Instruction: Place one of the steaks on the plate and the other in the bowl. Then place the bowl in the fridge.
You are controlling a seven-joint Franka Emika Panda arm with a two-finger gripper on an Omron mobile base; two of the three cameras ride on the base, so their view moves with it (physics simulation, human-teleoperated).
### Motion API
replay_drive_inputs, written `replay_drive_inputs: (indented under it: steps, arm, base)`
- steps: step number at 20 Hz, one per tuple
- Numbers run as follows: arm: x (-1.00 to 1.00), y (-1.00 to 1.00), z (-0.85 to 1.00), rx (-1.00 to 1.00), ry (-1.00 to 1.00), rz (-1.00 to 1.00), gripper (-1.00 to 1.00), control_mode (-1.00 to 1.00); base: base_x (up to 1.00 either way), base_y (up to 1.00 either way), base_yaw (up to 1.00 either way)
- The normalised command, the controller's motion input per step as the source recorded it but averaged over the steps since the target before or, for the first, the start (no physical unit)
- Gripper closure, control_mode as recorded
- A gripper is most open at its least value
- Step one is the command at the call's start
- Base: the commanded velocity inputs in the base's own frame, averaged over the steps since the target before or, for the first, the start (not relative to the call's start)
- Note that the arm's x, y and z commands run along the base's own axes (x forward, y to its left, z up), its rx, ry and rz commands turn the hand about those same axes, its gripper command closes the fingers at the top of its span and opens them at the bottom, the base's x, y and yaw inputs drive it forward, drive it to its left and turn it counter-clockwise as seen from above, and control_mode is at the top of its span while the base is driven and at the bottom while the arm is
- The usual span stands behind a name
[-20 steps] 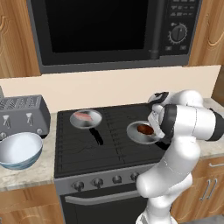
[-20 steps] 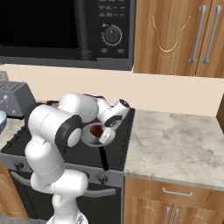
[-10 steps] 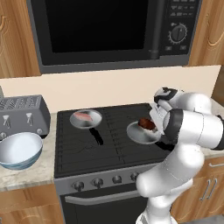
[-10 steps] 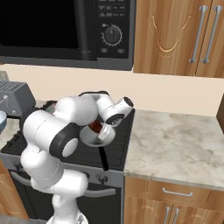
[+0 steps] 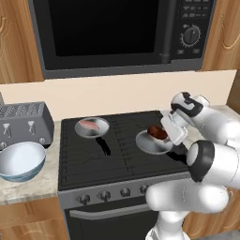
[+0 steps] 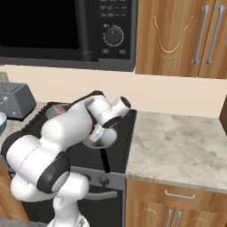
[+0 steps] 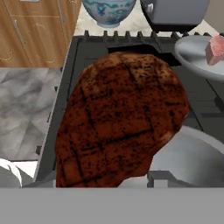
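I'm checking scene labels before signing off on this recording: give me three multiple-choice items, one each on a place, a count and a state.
1. Where does the pale pink white-streaked steak lie?
A. in the round silver left pan on the black stove
B. in the round silver right pan
C. on the bare grate between them

2. How many silver pans stand on the stove?
A. one
B. two
C. three

3. The wide white-and-blue-grey bowl is:
A. upside down
B. holding a steak
C. upright and empty

Answers: 1 A, the pink piece sits inside the left pan's rim. 2 B, one pan stands on each side of the stove. 3 C, its white inside shows bare.
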Motion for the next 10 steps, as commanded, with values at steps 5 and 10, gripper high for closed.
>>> replay_drive_inputs:
  steps: [5,10]
  arm:
    - [-0.57,0.66,0.36,-0.01,-0.01,-0.08,1.0,-1.0]
    - [-0.49,0.61,0.46,-0.05,0.0,0.0,1.0,-1.0]
  base:
    - [0.0,0.0,0.0]
    - [0.0,0.0,0.0]
